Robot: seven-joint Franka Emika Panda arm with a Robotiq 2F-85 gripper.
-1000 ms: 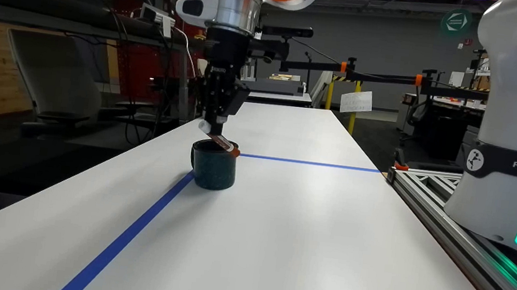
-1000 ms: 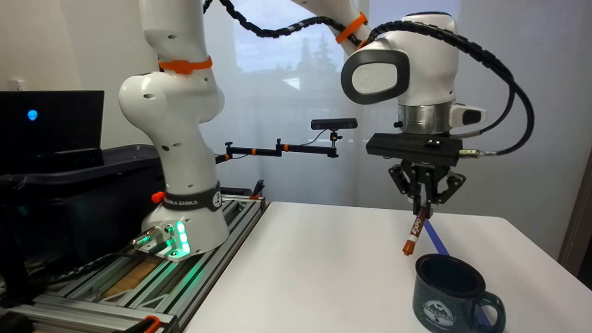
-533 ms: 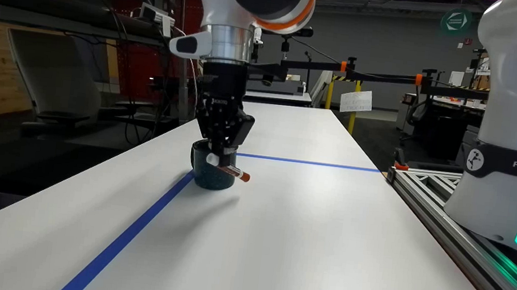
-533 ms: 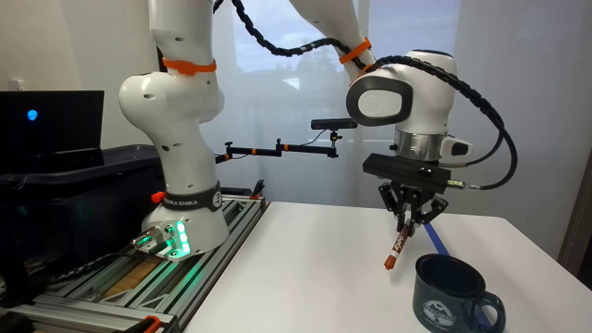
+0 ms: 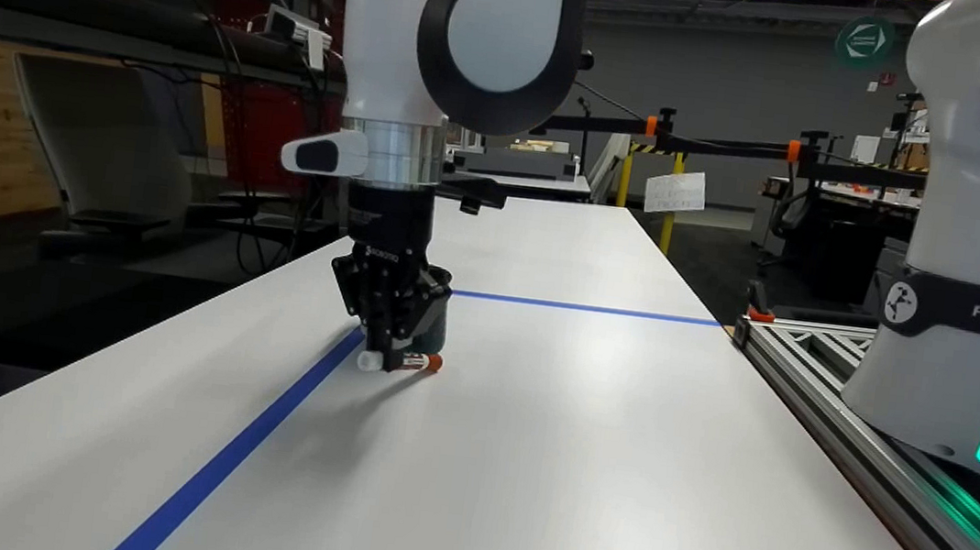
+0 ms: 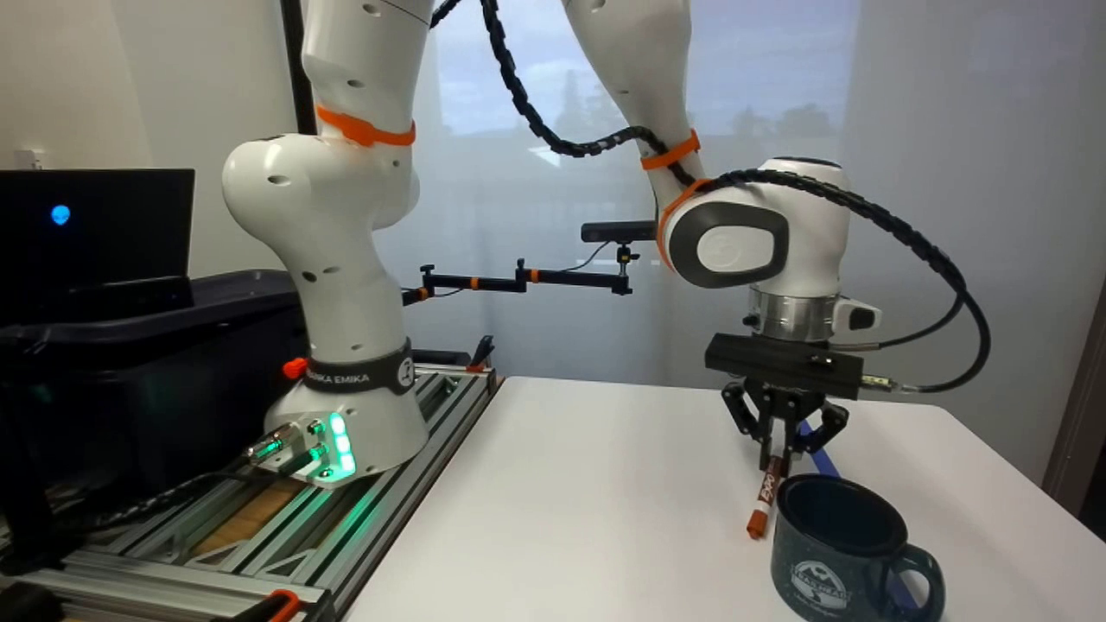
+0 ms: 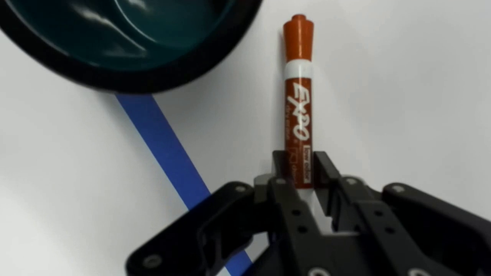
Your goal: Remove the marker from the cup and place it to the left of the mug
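Pointing orange end alongside mug [image 6: 834, 561], long axis nearly level: marker [image 7: 298, 107] clamped in tool [image 7: 300, 168].

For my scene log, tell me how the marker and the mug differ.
Colour: the marker is reddish brown with a white band; the mug is dark blue-green.
Shape: the marker is a slim stick; the mug is a wide cylinder with a handle.
Hold: the marker is clamped in the gripper; the mug stands upright on the table, ungripped.
Shared: both carry pale print.
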